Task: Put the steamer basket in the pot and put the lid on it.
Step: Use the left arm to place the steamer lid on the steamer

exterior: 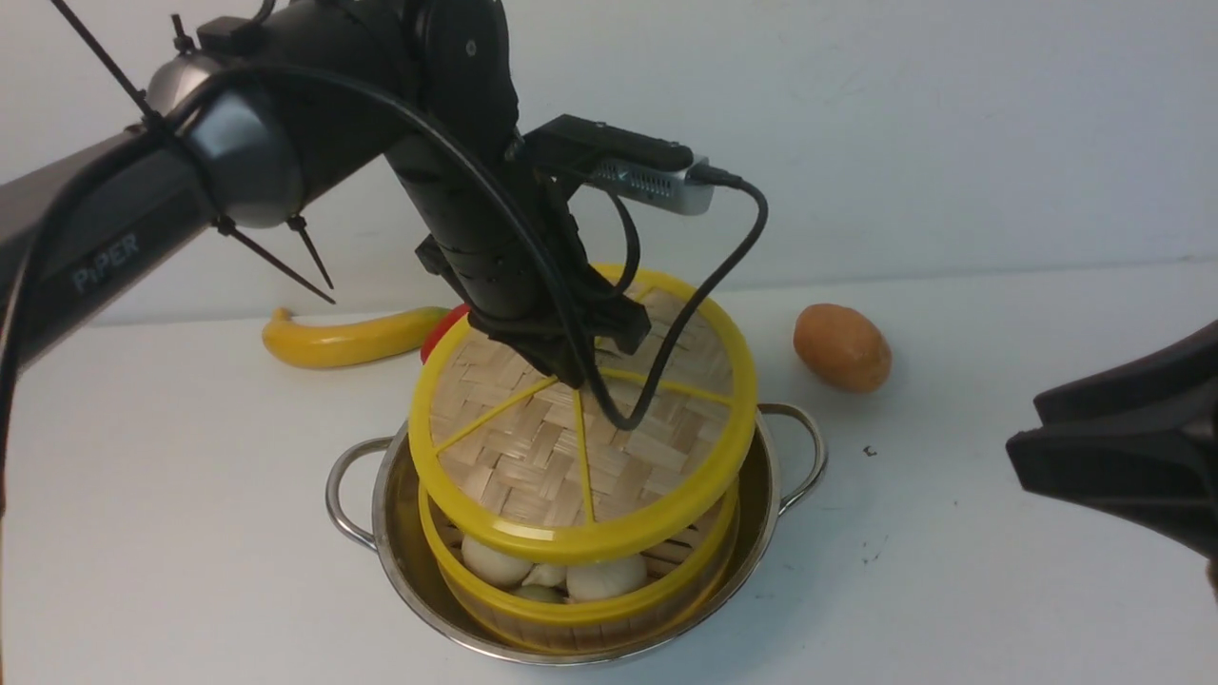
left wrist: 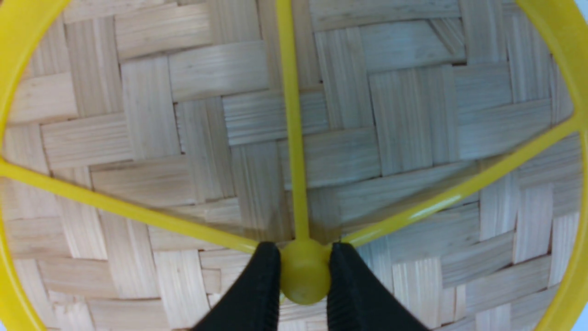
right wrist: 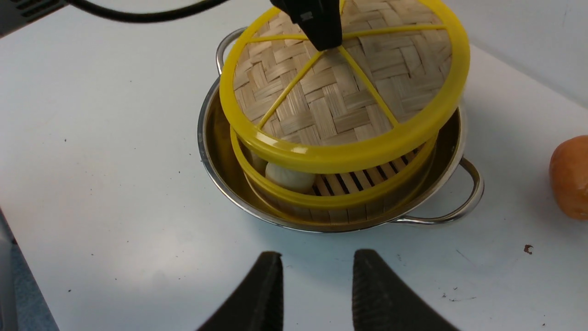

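1. The left end effector (left wrist: pixel 304 250) is pinching the small yellow knob (left wrist: pixel 304 281) in the middle of the lid (exterior: pixel 533 457).
2. The lid hangs tilted just over the steamer basket (exterior: pixel 580 609). Its near edge is up, so the white buns (exterior: pixel 495 561) peek out (I cannot tell if the far edge touches).
3. The steamer basket sits inside the pot (exterior: pixel 400 542), so that part looks done.
4. Left to do: lay the lid flat on the basket and let go.
5. The right end effector (right wrist: pixel 318 257) is spread, holds nothing, and hovers over the desk (exterior: pixel 190 571) near the pot.
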Available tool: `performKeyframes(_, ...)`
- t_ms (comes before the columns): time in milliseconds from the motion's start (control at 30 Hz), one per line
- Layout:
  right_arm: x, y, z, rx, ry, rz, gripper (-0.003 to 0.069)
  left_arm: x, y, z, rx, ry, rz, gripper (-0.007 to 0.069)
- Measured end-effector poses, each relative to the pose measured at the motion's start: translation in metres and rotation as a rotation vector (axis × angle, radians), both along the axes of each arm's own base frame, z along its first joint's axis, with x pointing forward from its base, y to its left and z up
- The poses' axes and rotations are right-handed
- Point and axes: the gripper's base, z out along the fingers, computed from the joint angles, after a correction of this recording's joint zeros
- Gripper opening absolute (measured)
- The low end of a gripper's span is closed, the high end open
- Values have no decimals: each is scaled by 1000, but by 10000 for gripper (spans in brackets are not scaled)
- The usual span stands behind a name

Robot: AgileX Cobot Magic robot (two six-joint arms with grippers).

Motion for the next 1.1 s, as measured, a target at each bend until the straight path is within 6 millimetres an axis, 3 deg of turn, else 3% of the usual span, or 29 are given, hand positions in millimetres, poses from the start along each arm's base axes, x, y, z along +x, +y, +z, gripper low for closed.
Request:
performKeyframes(400,0,0,0,2,2,1,212,-15,13,-15,93,39,-16,122)
performKeyframes(567,0,0,0,2,4,3,212,-14,12,-18,93,49,-17,122)
performKeyframes(800,0,0,0,2,5,3,222,-6,3,-45,80,124,-31,122)
performKeyframes(1100,-1,0,0,2,6,4,223,-4,2,-47,76,117,-37,122)
